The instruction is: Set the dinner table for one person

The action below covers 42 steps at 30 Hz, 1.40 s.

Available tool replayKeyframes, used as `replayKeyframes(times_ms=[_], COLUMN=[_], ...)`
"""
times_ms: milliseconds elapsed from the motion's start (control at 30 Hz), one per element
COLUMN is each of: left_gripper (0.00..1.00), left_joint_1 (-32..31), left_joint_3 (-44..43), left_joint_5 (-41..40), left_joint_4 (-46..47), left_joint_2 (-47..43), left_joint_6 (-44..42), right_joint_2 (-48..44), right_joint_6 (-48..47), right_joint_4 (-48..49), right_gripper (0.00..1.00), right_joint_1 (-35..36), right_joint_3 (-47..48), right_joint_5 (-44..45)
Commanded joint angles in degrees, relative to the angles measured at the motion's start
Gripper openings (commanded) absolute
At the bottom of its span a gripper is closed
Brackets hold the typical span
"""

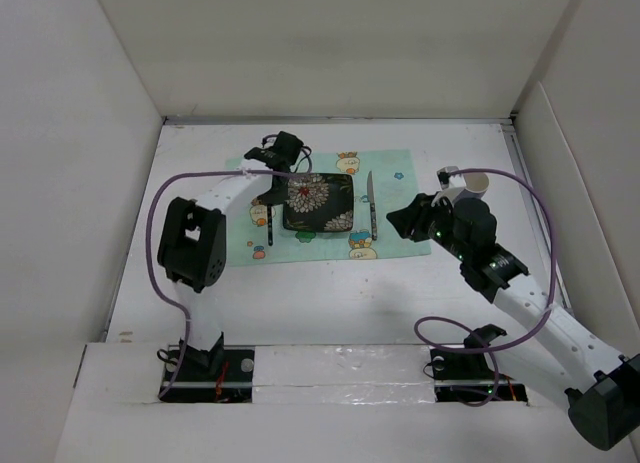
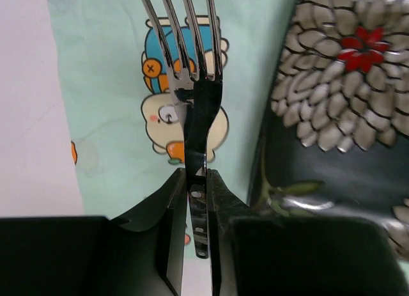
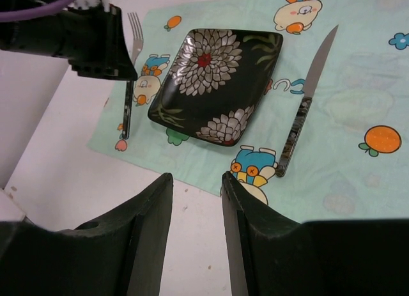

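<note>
Plate (image 1: 318,203) sat on mat (image 1: 390,173), knife (image 1: 372,207) lay right of plate. Left tool (image 2: 197,179) gripped fork (image 2: 198,117) left of plate; release not yet done. Right tool (image 3: 196,178) half-open, empty.

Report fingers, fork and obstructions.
Left fingers shut on silver metal fork, left of black floral square plate on mint-green cartoon placemat. Right fingers open, empty, above white dinner table. Nothing in the way.

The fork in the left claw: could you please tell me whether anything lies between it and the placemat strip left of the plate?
Nothing visible does. The fork, gripped by the left claw, is directly over bare placemat, with the plate beside it, not beneath. The knife lies on the plate's other side.
</note>
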<state>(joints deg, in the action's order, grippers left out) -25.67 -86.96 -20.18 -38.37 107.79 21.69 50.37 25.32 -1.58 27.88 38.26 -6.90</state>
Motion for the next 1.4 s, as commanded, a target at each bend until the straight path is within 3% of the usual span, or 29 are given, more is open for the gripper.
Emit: replayKeyframes(times_ms=[0, 233, 700, 733, 833, 867, 933, 1033, 1067, 1167, 1300, 1367], left_gripper=[0.0, 0.0, 0.0, 0.0, 0.04, 0.06, 0.1, 0.22, 0.32, 0.39, 0.74, 0.79], left_joint_1=[1.76, 3.43, 5.19, 5.19, 5.19, 5.19, 5.19, 5.19, 5.19, 5.19, 5.19, 5.19], left_joint_3=[-3.13, -6.47, -2.17, -1.82, -2.42, -2.34, -1.99, -2.6, -2.6, -2.78, -3.74, -4.45], left_joint_5=[-1.79, -1.52, -0.99, -1.08, -1.17, -1.78, -2.14, -1.88, -1.88, -1.53, -2.14, -1.44], left_joint_4=[-0.57, 0.58, 6.11, 6.46, 5.85, 5.94, 6.46, 6.11, 6.11, 5.77, 5.85, 5.94], left_joint_2=[2.51, 7.34, 11.04, 10.95, 10.95, 10.78, 10.34, 10.25, 9.81, 8.07, 0.95, -5.09], left_joint_6=[-4.73, -6.4, -7.37, -7.19, -6.75, -6.49, -6.49, -6.57, -6.58, -6.49, -5.79, -5.08], right_joint_2=[-0.19, 1.22, 5.09, 5.09, 5.35, 5.35, 5.09, 3.86, 3.08, 2.46, 0.53, -0.44], right_joint_6=[-0.01, 0.08, -0.8, -0.97, -1.5, -2.02, -2.38, -2.47, -2.82, -3.08, -2.82, -2.82], right_joint_4=[4.13, 4.83, 4.66, 4.57, 5.19, 5.01, 4.75, 5.36, 5.19, 4.57, 3.69, 4.04], right_gripper=[0.42, 0.43, 0.43, 0.41, 0.18, 0.05, 0.0, 0.0, 0.0, 0.0, 0.0, 0.0], right_joint_1=[0.51, 1.13, 2.8, 3.4, 3.94, 3.94, 5.34, 5.96, 6.48, 7.62, 8.24, 8.77], right_joint_3=[-0.91, -0.82, 0.32, 0.24, 0.06, 0.32, 0.41, -0.29, -0.38, -0.29, -0.91, -1.43], right_joint_5=[-0.13, -0.48, 1.09, 2.23, 2.68, 2.59, 4.16, 6.36, 6.54, 10.92, 15.32, 17.08])
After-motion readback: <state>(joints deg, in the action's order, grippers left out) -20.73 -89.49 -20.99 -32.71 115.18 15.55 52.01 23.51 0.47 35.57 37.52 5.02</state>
